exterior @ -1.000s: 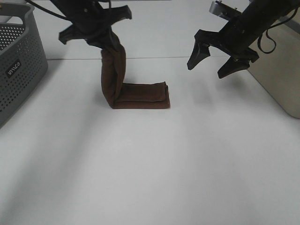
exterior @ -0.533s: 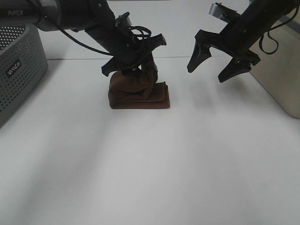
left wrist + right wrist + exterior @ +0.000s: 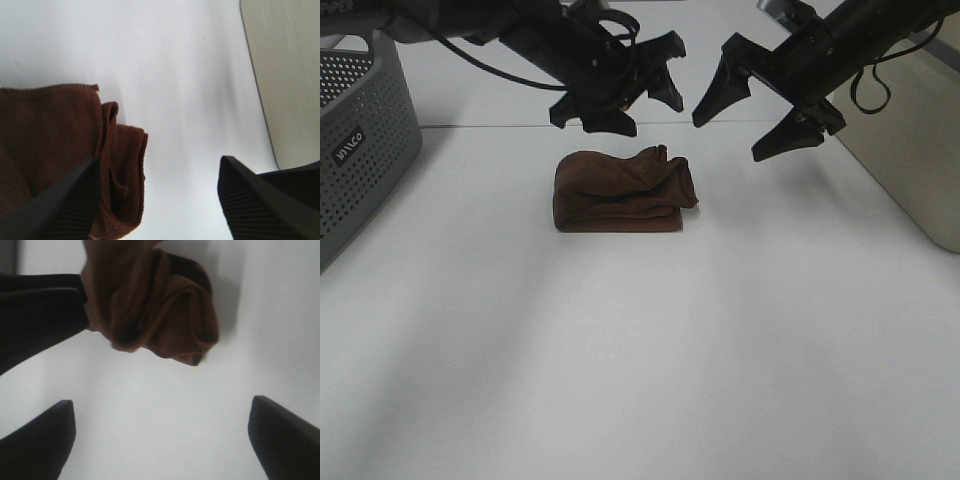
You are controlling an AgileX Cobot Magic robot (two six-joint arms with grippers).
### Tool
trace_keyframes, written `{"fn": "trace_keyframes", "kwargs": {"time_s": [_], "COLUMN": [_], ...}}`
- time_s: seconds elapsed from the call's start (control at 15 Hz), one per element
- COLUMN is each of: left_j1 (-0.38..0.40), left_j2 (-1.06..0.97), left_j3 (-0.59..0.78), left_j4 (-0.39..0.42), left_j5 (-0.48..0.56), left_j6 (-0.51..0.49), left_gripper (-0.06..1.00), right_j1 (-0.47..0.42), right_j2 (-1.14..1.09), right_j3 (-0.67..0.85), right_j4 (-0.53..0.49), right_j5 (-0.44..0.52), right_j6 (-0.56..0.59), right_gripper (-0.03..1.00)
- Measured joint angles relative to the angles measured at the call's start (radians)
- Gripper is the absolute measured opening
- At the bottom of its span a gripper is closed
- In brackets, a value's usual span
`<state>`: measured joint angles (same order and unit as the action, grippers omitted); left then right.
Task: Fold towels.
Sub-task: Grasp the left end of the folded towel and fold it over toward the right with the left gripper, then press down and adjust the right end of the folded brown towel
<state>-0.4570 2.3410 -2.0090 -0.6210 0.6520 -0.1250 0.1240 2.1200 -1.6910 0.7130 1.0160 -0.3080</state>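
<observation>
The dark reddish-brown towel [image 3: 620,190] lies in a loosely folded, bunched stack on the white table [image 3: 640,340]. It also shows in the left wrist view [image 3: 60,145] and the right wrist view [image 3: 150,300]. My left gripper [image 3: 638,98] is open and empty, hovering just above and behind the towel. My right gripper [image 3: 745,112] is open and empty, in the air up and to the right of the towel. The white tag is not visible.
A grey perforated basket [image 3: 360,140] stands at the left edge. A beige bin [image 3: 920,150] stands at the right edge; it also shows in the left wrist view [image 3: 285,75].
My left gripper laid the raised end of the towel down over the folded part, let go and lifted up open. My right gripper moved slightly left.
</observation>
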Motion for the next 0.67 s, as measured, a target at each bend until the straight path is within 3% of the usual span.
{"fn": "trace_keyframes", "kwargs": {"time_s": [0.13, 0.33, 0.67], "left_j1": [0.046, 0.133, 0.249], "left_j2": [-0.043, -0.067, -0.067], "left_j3": [-0.01, -0.013, -0.013], "left_j4": [0.047, 0.082, 0.095], "left_j5": [0.022, 0.08, 0.208], "left_j6": [0.071, 0.082, 0.056], "left_gripper": [0.64, 0.64, 0.64], "right_j1": [0.001, 0.045, 0.179], "right_j2": [0.0, 0.027, 0.187], "right_j3": [0.0, 0.0, -0.129], "right_j4": [0.178, 0.387, 0.47], "right_j5": [0.0, -0.003, -0.002], "right_j6": [-0.089, -0.221, -0.264], "right_gripper": [0.87, 0.87, 0.87]}}
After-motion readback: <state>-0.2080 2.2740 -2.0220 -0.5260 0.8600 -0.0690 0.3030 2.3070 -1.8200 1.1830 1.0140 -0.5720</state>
